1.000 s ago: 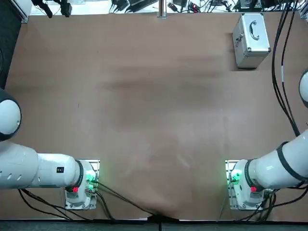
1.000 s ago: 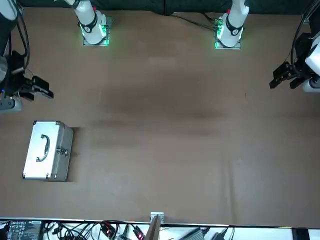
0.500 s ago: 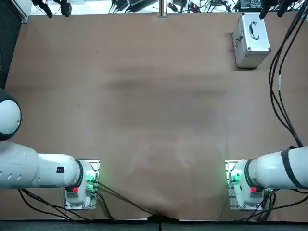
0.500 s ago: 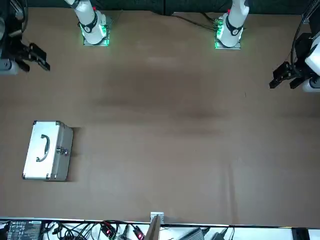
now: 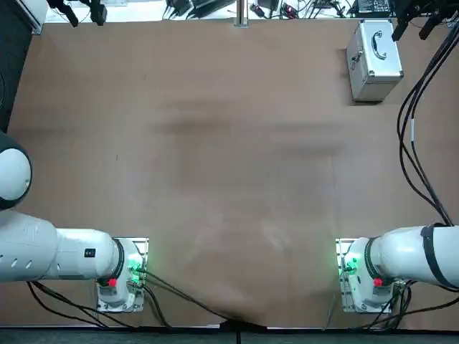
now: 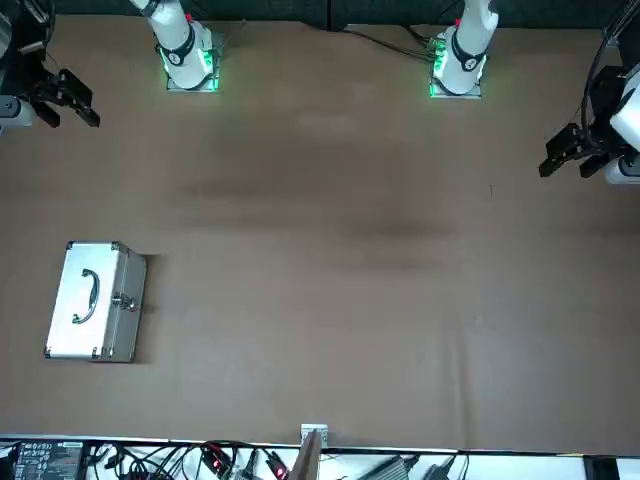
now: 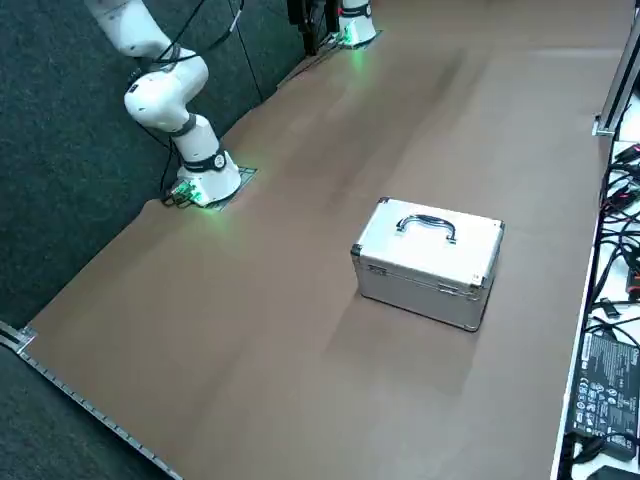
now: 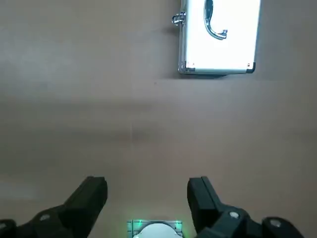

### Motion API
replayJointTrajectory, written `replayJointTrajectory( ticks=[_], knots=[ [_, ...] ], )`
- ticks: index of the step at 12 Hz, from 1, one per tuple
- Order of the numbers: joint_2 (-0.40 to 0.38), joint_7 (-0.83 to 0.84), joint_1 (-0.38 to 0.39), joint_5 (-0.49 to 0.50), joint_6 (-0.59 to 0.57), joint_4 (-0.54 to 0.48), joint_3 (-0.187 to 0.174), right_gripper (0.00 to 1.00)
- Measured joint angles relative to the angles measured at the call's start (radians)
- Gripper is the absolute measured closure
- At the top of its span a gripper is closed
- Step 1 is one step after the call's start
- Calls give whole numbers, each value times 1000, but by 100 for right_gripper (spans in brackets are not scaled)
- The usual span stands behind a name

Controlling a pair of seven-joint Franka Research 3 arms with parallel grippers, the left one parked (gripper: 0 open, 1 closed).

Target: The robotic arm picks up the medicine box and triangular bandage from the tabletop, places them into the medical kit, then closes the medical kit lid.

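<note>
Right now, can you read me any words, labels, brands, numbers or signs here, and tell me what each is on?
None can be read.
Black power brick: printed label lines, too small to read.
Medical kit: no lettering seen.
Right gripper: above the table, no lettering seen.

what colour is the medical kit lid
Plain silver, almost white, with a darker curved handle; the lid shows best in the right side view.

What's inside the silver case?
Can't tell: the lid is shut over the silver case, hiding its contents. Only the handle shows on top. The right gripper hovers apart.
</note>
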Motion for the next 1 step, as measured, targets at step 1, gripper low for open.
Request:
replayJointTrajectory(
  ticks=[1],
  knots=[
    [0,5,-1,0,5,-1,0,0]
  ],
)
